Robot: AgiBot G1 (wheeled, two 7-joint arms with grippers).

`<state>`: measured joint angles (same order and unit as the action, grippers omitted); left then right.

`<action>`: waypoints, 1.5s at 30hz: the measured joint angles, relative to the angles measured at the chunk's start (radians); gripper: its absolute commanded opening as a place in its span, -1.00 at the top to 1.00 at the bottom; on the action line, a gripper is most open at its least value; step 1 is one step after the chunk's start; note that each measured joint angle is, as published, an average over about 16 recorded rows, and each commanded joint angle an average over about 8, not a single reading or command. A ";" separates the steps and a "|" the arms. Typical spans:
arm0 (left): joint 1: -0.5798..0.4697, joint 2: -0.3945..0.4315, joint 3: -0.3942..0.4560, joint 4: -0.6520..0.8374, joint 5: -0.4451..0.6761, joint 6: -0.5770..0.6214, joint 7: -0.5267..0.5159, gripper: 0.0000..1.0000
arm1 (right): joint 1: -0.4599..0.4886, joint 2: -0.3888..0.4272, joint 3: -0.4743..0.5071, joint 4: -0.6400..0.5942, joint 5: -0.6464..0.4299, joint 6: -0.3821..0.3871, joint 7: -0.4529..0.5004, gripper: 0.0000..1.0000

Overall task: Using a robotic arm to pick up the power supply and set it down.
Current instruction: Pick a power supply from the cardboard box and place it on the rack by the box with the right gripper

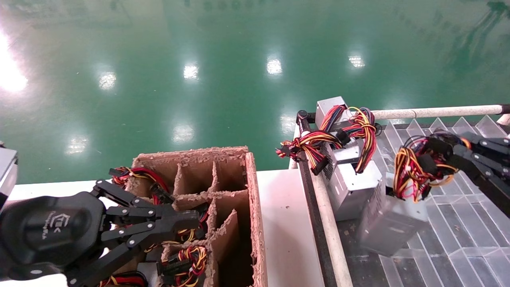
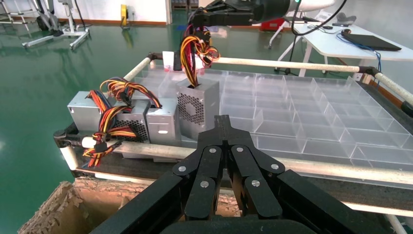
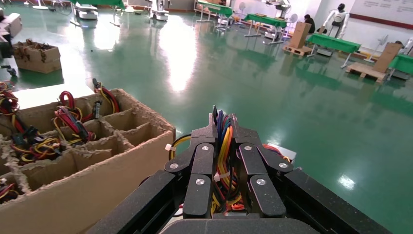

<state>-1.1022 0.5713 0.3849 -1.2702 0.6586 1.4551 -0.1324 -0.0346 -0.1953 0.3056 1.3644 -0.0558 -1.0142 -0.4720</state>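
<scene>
Presently right black linked-finger gripper reaches leftward over the clear plastic divider tray, pinching the coloured wire bundle of the silver-grey rectangular metal power supply; left gripper, fingers pressed together, hangs above the brown cardboard divider box.

floor: glossy green floor, bright ceiling-light glare | furniture: green-topped tables far off, white desk with dark laptop | wall: white wall, orange skirting | extras: wooden pallet, cardboard boxes
</scene>
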 measured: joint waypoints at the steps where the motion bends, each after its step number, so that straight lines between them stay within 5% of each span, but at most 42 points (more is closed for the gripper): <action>1: 0.000 0.000 0.000 0.000 0.000 0.000 0.000 1.00 | 0.010 0.003 -0.011 0.000 0.004 0.007 -0.003 1.00; 16: 0.000 0.000 0.000 0.000 0.000 0.000 0.000 1.00 | 0.258 -0.017 -0.247 0.007 -0.005 0.050 -0.007 1.00; 33: 0.000 0.000 0.000 0.000 0.000 0.000 0.000 1.00 | 0.767 -0.196 -0.581 -0.002 -0.282 0.084 0.155 1.00; 45: 0.000 0.000 0.000 0.000 0.000 0.000 0.000 1.00 | 0.791 -0.189 -0.615 -0.008 -0.330 0.171 0.199 1.00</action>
<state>-1.1023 0.5712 0.3852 -1.2702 0.6584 1.4550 -0.1322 0.7569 -0.3842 -0.3096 1.3564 -0.3854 -0.8429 -0.2732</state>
